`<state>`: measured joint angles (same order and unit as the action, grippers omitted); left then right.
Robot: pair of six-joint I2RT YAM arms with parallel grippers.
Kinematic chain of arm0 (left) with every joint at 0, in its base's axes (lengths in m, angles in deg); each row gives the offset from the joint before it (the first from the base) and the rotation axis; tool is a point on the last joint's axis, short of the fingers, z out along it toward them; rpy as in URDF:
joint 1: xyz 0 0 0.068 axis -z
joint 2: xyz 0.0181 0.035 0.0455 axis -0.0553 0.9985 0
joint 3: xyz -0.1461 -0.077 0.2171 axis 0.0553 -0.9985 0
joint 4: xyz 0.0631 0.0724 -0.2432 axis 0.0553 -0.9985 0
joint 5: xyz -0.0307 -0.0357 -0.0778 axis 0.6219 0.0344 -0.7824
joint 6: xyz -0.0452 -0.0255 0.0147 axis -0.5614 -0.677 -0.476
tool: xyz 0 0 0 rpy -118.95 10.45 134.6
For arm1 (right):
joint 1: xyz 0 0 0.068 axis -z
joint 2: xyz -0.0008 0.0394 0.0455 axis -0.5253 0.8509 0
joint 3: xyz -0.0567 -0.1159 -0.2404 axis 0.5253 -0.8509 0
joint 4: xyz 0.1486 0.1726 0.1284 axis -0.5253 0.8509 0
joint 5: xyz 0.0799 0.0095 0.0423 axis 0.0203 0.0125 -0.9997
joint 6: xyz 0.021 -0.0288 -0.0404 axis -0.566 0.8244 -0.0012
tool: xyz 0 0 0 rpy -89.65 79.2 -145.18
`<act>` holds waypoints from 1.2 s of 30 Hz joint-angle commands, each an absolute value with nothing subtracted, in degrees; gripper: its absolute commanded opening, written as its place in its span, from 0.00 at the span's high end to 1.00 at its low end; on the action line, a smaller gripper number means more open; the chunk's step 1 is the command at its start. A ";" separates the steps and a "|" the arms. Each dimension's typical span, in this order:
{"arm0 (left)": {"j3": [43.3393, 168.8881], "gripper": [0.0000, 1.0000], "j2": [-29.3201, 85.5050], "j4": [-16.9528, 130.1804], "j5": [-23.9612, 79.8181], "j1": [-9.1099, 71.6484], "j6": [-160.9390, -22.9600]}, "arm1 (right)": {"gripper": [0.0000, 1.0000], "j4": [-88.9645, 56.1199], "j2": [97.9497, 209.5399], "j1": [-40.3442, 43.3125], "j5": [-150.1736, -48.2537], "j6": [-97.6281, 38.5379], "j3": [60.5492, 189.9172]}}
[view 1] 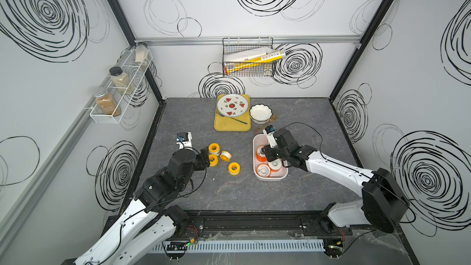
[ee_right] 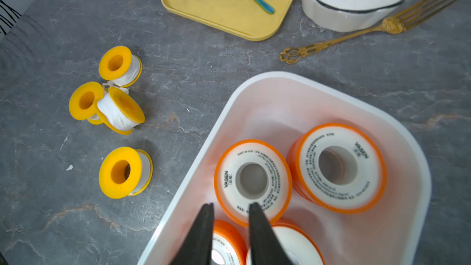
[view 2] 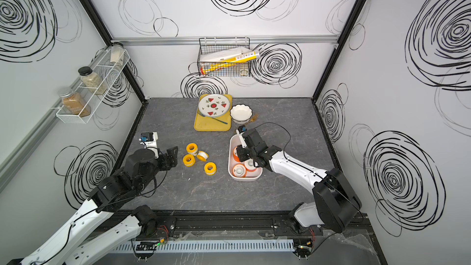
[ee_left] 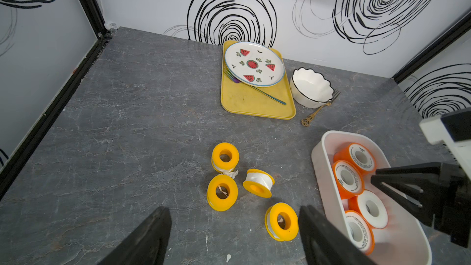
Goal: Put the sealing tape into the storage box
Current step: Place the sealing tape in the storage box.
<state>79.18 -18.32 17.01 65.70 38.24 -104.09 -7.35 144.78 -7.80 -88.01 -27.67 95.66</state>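
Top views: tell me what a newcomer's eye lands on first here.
Four yellow spools lie loose in a cluster on the grey table, just ahead of the left claw, which stands open. Beside them the white storage box already holds orange spools, with the right claw narrowed over them, gripping nothing. At the back, a watermelon plate sits on a yellow tray.

Bare tabletop beyond spools (left side); tray behind
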 commanded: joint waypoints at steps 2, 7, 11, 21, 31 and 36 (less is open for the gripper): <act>78.58 0.15 -18.42 19.12 65.39 37.89 -103.74 | 0.94 -9.39 143.28 -7.72 -91.25 -26.97 92.31; 78.62 0.15 -18.31 19.12 65.39 37.84 -103.73 | 1.00 -10.76 143.40 -7.78 -94.40 -26.74 89.65; 78.58 0.15 -18.37 19.12 65.40 37.89 -103.75 | 1.00 -10.45 145.34 -7.84 -95.26 -26.49 89.35; 78.58 0.15 -18.38 19.07 65.46 37.89 -103.79 | 1.00 -10.33 148.75 -7.85 -92.79 -26.49 90.82; 78.54 0.15 -18.13 19.12 65.34 37.95 -103.78 | 1.00 -11.74 151.32 -7.86 -89.49 -27.28 91.69; 78.58 0.15 -17.90 19.21 65.28 37.89 -103.65 | 1.00 -12.39 151.39 -7.80 -88.67 -27.67 91.64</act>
<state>79.14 -18.26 17.04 65.68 38.24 -104.09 -11.18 151.31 -7.80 -89.96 -27.25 90.11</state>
